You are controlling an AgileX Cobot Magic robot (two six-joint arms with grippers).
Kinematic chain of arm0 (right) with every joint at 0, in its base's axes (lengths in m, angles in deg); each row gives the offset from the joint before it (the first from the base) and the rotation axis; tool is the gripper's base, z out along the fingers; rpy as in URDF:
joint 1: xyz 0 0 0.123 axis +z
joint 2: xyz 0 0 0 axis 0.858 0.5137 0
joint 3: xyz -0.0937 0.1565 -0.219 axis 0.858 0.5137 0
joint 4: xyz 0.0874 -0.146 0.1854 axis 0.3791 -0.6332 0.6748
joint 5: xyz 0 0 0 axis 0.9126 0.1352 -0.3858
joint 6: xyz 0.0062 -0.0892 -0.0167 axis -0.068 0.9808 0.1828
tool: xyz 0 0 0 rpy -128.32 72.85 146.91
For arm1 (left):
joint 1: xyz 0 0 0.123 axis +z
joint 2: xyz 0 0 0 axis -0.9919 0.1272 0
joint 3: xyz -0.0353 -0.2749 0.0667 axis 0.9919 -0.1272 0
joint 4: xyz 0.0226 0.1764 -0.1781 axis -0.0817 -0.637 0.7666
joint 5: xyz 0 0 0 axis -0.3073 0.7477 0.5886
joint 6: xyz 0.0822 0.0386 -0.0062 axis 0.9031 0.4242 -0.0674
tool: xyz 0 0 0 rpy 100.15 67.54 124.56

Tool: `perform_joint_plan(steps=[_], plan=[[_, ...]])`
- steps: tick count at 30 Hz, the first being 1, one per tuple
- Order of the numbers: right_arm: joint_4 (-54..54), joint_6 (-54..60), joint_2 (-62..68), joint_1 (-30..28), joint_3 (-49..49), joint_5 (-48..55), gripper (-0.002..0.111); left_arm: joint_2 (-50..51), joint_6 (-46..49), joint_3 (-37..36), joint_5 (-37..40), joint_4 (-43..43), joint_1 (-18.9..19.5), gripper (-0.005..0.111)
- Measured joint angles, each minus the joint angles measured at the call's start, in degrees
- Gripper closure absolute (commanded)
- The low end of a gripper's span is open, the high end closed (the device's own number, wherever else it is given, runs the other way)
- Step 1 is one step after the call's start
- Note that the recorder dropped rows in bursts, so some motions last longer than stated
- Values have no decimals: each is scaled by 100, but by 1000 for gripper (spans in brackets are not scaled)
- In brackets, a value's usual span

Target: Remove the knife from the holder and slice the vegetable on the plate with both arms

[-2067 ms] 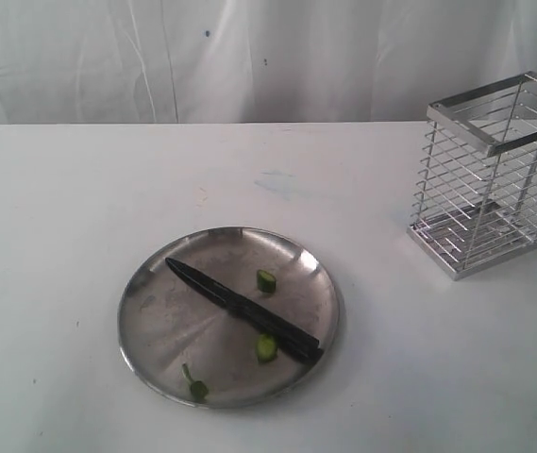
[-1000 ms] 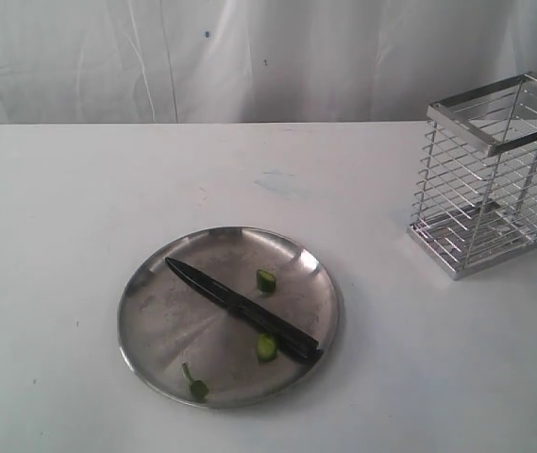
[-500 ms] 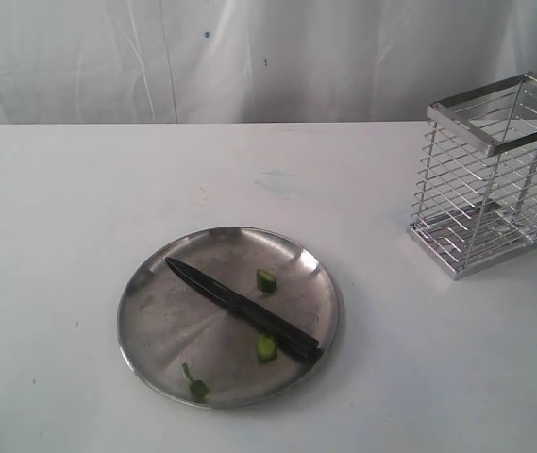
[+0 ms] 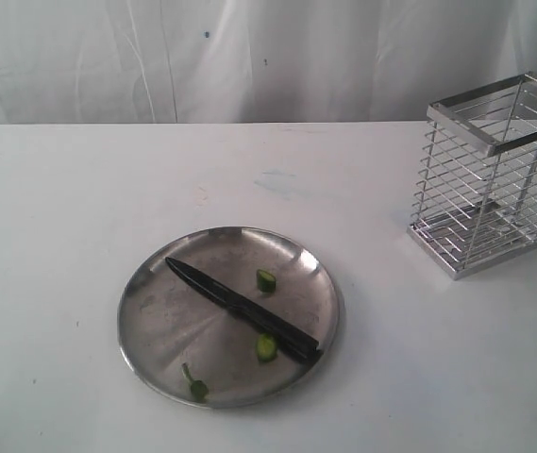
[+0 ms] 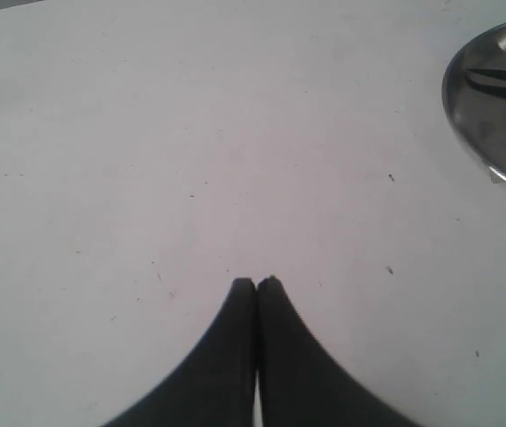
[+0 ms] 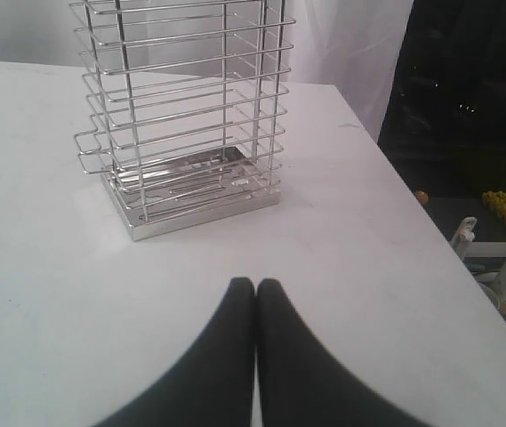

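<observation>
The dark knife lies flat and diagonal across the steel plate, its handle toward the near right rim. Three short green chunks of the vegetable sit on the plate: one beside the handle, one past the blade, one with the stem near the front rim. The chrome wire holder stands empty at the right. Neither arm shows in the exterior view. My left gripper is shut on nothing above bare table, the plate's rim off to one side. My right gripper is shut, empty, facing the holder.
White table with a white curtain behind it. In the right wrist view the table's edge drops off beside the holder, with clutter on the floor beyond.
</observation>
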Motion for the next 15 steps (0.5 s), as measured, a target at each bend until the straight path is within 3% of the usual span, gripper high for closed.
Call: perform_joint_plan(steps=[15], plan=[[0, 0, 0, 0, 0, 0, 108, 0, 45, 0, 0, 23, 0, 107]])
